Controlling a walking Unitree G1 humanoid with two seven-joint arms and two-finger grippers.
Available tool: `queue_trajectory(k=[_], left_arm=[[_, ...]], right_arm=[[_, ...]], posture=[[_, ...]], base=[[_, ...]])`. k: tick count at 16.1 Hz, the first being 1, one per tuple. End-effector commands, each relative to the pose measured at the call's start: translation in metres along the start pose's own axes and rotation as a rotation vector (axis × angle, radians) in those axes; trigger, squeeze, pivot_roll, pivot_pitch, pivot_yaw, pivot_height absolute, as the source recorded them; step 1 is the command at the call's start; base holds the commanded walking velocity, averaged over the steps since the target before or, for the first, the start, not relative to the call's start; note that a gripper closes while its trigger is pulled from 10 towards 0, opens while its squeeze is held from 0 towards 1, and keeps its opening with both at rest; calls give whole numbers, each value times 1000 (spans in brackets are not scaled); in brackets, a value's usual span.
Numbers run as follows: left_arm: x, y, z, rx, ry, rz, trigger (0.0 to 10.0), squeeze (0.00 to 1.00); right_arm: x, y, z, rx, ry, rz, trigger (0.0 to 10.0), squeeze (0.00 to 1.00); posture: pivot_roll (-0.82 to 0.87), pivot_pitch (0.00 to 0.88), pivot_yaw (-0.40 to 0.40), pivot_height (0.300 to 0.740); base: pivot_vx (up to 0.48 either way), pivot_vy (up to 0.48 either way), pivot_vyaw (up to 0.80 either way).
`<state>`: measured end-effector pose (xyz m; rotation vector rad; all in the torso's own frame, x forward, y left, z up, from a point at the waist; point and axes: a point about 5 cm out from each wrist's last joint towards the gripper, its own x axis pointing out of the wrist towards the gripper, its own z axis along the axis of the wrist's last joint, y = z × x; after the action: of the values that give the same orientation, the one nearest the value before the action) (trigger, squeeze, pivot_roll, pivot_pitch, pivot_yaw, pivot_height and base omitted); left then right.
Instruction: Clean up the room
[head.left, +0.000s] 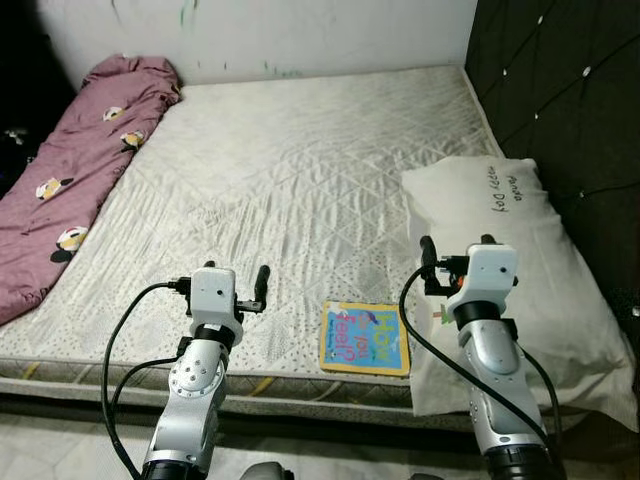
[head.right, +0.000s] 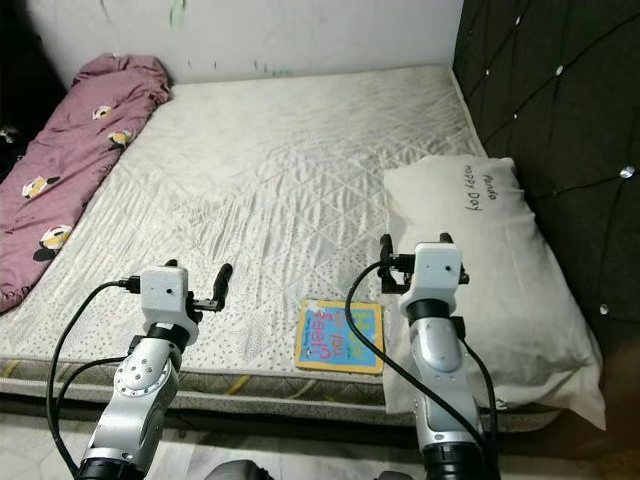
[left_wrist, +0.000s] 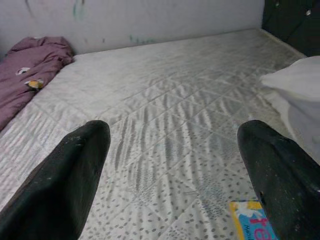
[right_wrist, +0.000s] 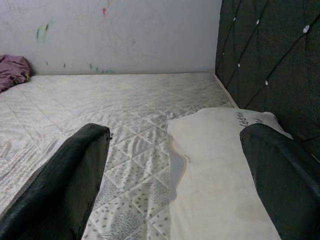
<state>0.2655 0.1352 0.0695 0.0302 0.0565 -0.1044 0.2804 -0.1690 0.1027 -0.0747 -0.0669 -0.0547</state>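
From the head views, a picture book (head.left: 365, 338) lies flat at the near edge of the mattress (head.left: 300, 180), between the two pincers and a little nearer than their fingertips, its right side touching the white pillow (head.left: 500, 270). The left pincer (head.left: 262, 284) is raised over the mattress edge, forearm upright, fingers pointing ahead; the right pincer (head.left: 456, 250) stands likewise above the pillow's near corner. A crumpled pink blanket (head.left: 75, 170) lies well off beyond the left pincer. In the left wrist view, that pincer's fingers (left_wrist: 65, 180) are spread wide, the book's corner (left_wrist: 250, 225) just beside one. In the right wrist view, the fingers (right_wrist: 65, 180) are also spread, the pillow (right_wrist: 220, 170) between them, beside the dark headboard (right_wrist: 270, 55).
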Motion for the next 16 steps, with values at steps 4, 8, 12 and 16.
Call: queue_trajectory(k=[4,8,12,16], left_arm=[[3,-7,3,-41,4,-47,10000,0],[9,-6,6,-58,-3,-37,10000,0],[11,-9,8,-73,-14,-20,10000,0],[10,-8,6,-82,-13,-5,10000,0]], right_arm=[[8,5,-1,15,19,17,10000,0],[9,5,1,14,5,29,10000,0],[11,10,3,-7,-9,61,10000,0],[12,12,4,-2,-13,71,10000,0]], posture=[[-57,0,103,740],[-53,0,93,740],[-50,0,75,740],[-47,0,77,740]], base=[[0,437,-400],[0,480,-455],[0,480,0],[0,480,0]])
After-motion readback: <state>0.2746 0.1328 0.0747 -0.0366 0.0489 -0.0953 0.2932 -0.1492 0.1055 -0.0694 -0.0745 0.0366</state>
